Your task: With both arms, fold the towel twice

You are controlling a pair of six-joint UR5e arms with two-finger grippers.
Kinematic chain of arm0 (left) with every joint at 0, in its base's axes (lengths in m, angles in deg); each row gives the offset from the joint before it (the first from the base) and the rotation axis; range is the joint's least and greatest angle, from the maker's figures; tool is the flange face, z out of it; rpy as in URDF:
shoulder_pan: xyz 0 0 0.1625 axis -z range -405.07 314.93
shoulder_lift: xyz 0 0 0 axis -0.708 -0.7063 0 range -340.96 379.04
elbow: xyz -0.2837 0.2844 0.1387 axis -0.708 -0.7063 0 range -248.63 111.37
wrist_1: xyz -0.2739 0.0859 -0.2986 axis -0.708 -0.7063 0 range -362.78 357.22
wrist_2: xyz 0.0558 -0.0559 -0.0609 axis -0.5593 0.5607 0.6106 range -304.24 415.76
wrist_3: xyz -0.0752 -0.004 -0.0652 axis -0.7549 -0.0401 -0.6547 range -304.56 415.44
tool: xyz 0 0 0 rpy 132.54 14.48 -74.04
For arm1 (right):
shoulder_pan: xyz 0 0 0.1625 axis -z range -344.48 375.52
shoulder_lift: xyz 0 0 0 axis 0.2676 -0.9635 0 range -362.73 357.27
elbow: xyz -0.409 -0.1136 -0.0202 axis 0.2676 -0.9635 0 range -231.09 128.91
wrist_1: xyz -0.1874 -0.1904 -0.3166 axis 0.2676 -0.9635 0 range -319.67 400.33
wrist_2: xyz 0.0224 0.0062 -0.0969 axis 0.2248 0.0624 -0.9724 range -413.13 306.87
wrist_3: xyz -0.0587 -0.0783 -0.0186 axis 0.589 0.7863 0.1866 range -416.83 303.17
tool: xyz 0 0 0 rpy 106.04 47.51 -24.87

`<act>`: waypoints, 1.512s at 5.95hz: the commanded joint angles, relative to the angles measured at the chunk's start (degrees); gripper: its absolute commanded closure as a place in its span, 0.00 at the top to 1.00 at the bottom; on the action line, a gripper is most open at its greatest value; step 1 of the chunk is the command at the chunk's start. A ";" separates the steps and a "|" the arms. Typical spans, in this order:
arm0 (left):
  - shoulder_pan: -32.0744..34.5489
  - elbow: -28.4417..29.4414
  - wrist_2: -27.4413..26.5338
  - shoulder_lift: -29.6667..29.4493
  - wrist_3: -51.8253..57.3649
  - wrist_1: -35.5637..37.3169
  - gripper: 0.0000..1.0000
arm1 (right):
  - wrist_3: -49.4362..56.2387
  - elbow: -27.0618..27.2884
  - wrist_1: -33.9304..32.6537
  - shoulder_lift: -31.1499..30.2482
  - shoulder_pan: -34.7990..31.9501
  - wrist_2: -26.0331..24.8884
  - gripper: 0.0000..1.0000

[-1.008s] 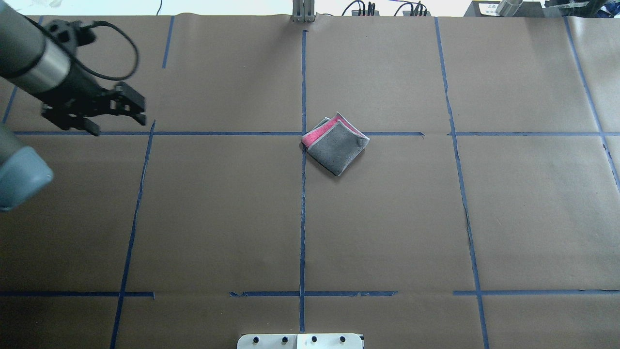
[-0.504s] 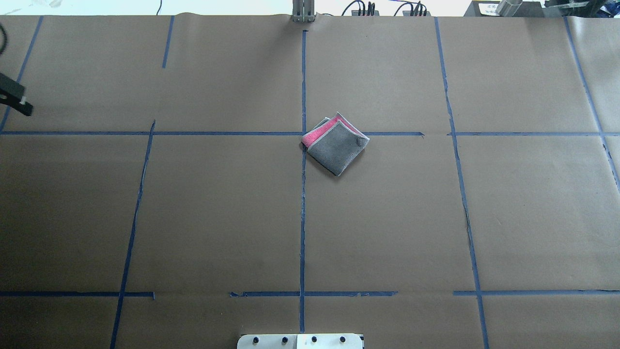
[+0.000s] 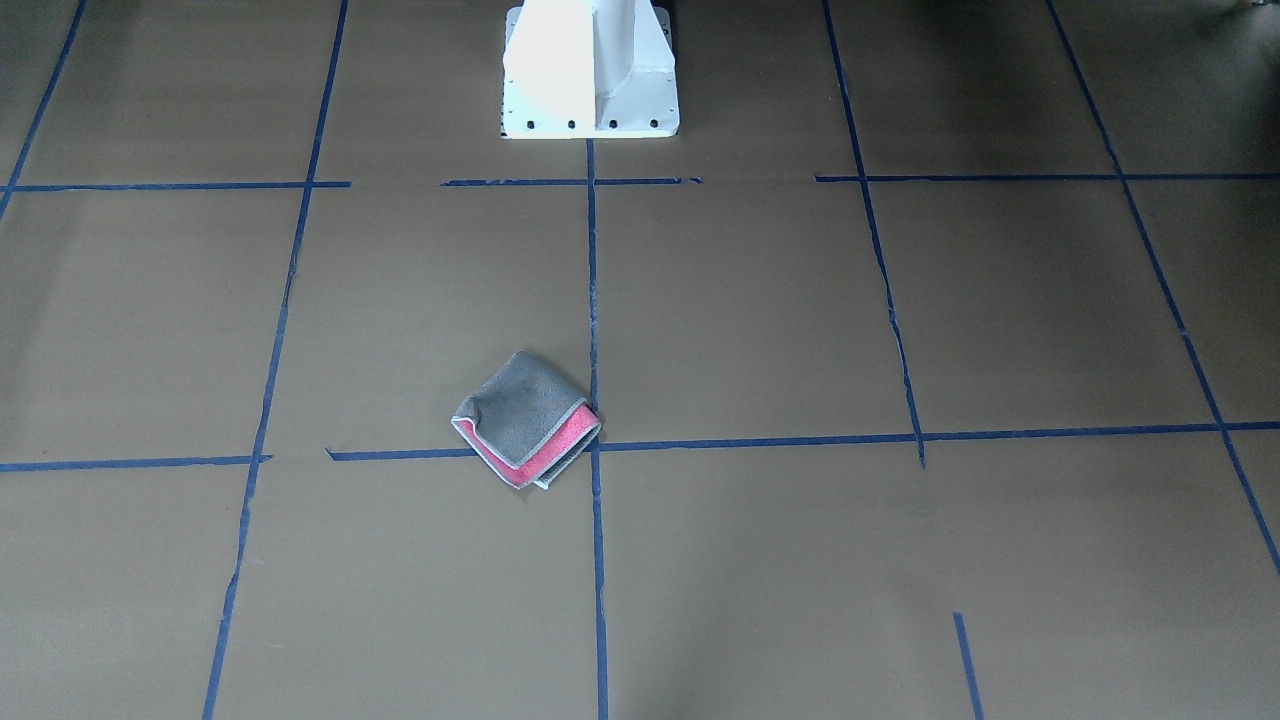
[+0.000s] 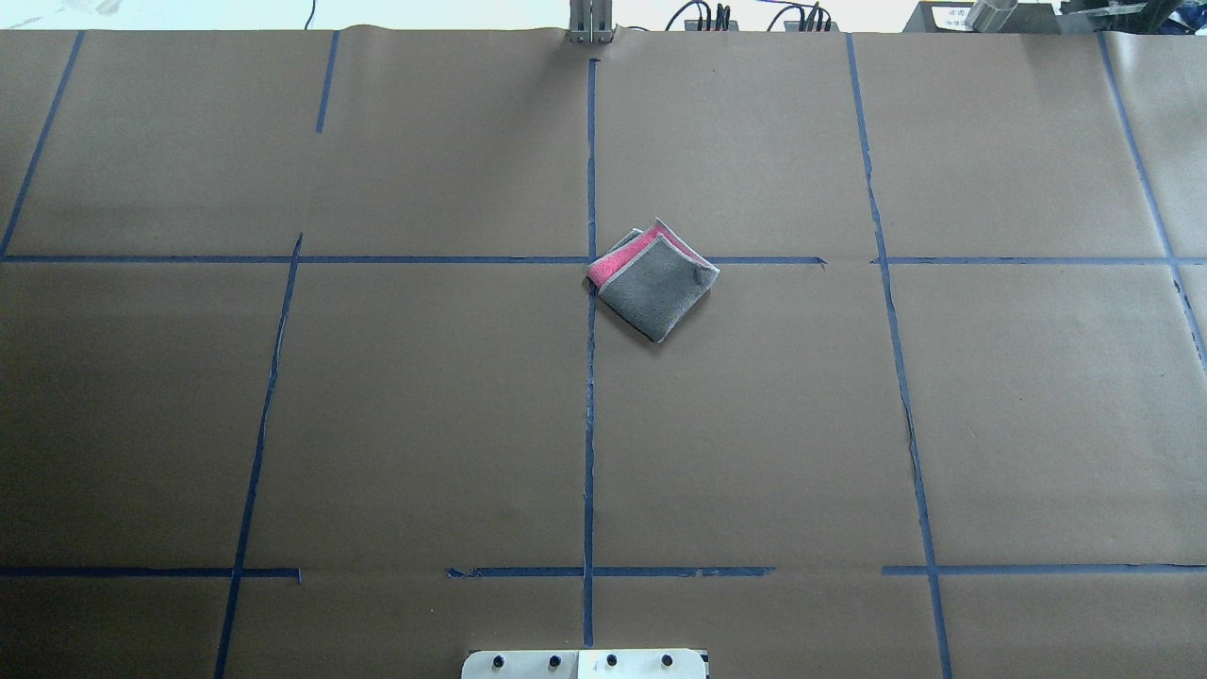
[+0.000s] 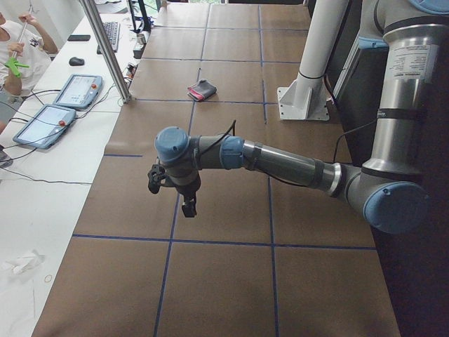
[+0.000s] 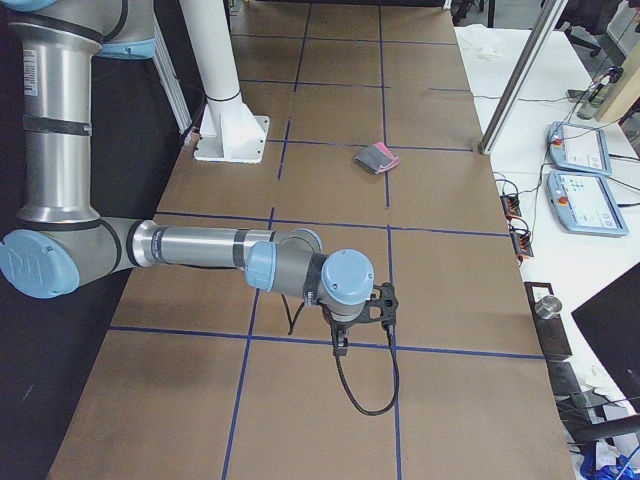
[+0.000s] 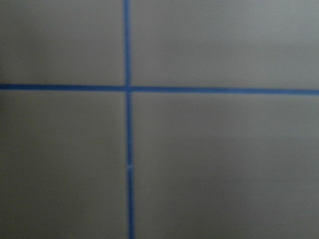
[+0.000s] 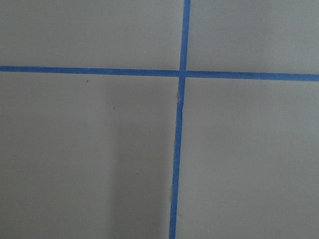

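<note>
The towel (image 4: 655, 283) lies folded into a small square near the table's middle, grey face up with a pink-red strip along its far-left side. It also shows in the front view (image 3: 525, 415), the left view (image 5: 202, 89) and the right view (image 6: 376, 157). Nothing touches it. My left gripper (image 5: 188, 207) hangs over the table's left end, far from the towel. My right gripper (image 6: 340, 345) hangs over the right end, also far away. Both are open. Both wrist views show only brown paper and blue tape.
The white pedestal base (image 3: 590, 70) stands at the robot's side of the table. An aluminium post (image 5: 105, 49) rises at the far edge. Teach pendants (image 5: 52, 116) and a person (image 5: 14, 49) are at the side bench beyond it.
My left arm and gripper have swung left out of the overhead view. The towel has not moved.
</note>
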 commanded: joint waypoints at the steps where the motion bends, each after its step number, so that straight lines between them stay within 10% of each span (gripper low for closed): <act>1: 1.06 2.55 -0.12 3.86 3.46 -0.72 1.00 | -0.05 -1.15 0.17 -0.40 -0.02 -1.55 1.00; 9: 0.97 10.55 -0.21 3.88 2.93 -14.61 1.00 | -4.50 2.16 0.34 0.56 -0.02 -3.14 1.00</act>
